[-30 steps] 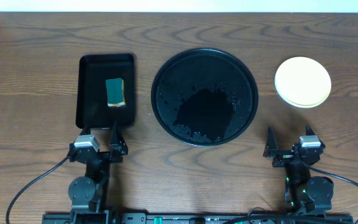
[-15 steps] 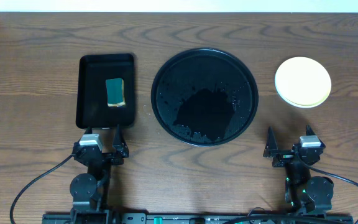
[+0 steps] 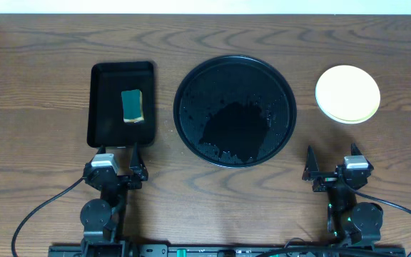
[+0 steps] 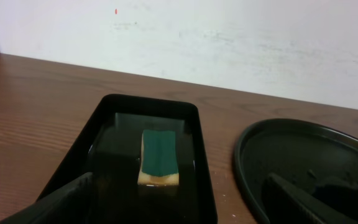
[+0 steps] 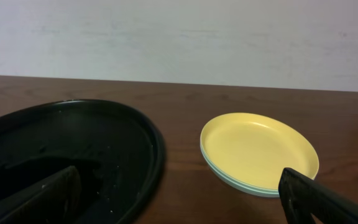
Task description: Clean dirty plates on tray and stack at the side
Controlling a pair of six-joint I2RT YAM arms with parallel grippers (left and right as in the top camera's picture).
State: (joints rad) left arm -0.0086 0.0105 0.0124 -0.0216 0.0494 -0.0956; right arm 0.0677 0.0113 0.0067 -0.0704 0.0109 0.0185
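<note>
The plates (image 3: 347,93) stand stacked at the far right of the table, the pale yellow one on top and teal rims under it; the stack also shows in the right wrist view (image 5: 260,152). The large round black tray (image 3: 235,111) sits at the middle, wet, with no plate on it; its rim shows in the right wrist view (image 5: 157,149) and the left wrist view (image 4: 244,168). My left gripper (image 3: 117,163) is open and empty at the front left. My right gripper (image 3: 331,163) is open and empty at the front right.
A smaller rectangular black tray (image 3: 105,78) at the left holds a green and yellow sponge (image 3: 133,106), also in the left wrist view (image 4: 159,157). A white wall runs along the far edge of the wooden table.
The left arm drew back slightly toward the front edge between the earliest frame and now. Nothing else has moved.
</note>
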